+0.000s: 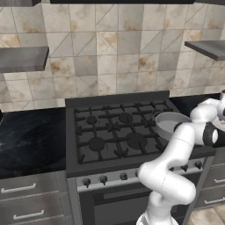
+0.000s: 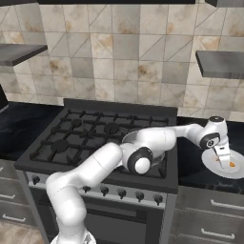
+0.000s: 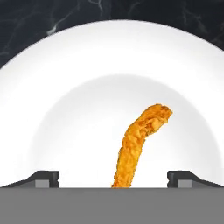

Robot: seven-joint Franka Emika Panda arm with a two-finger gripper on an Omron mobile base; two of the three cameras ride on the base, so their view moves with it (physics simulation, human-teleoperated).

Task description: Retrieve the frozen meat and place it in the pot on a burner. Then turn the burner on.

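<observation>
While the gripper (image 3: 113, 177) hangs wide open over the white plate (image 3: 65, 65) right of the stove, the frozen meat (image 3: 139, 144) lies directly below, its long axis running between the fingertips (image 3: 43, 178).

Beige mottled tile wall (image 1: 114, 52) rises beyond the hand, grey shelves (image 1: 22, 59) mounted high on both sides. Black marble counter (image 2: 190, 162) sits right beneath it, grey drawers (image 2: 205, 224) below, and the gas stove (image 1: 110, 132) off to its left.

Orange-yellow frozen meat (image 3: 139, 144) on white plate (image 3: 65, 65), grey pot (image 1: 169, 121) on stove
</observation>
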